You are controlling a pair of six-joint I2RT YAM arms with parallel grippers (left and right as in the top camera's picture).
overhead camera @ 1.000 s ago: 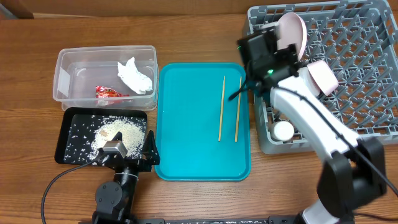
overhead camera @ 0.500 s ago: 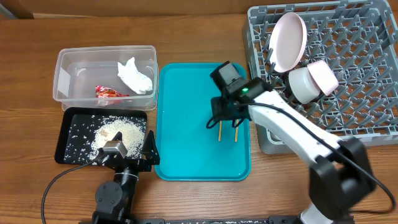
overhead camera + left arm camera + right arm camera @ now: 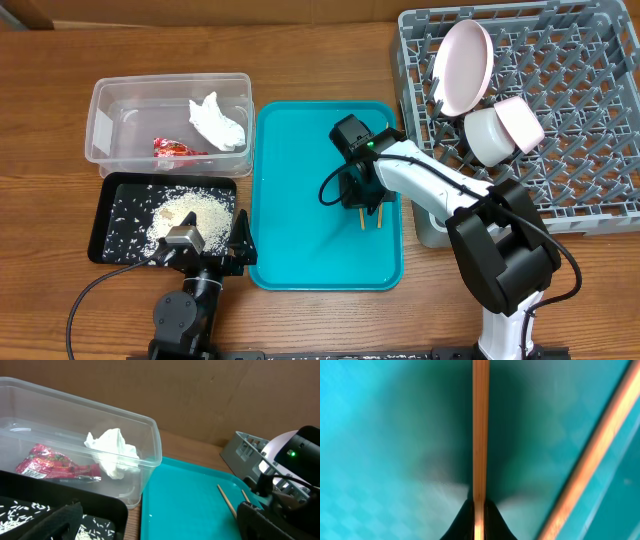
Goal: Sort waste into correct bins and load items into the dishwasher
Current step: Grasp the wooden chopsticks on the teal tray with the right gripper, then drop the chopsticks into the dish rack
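Note:
My right gripper is shut on one wooden chopstick, low over the teal serving tray. The second chopstick lies free beside it. In the overhead view the right gripper covers most of both chopsticks. My left gripper stands open at the table's front, between the black tray of rice and the teal tray. The clear tub holds the napkin and red packet. The grey rack holds a plate and bowls.
The rack's near left corner stands close to the right of my right gripper. The teal tray's raised rim runs round the chopsticks. Bare wooden table lies in front of the rack and along the far edge.
My right arm swung from the rack down onto the teal tray and shut its jaws on a chopstick. The left arm stayed still.

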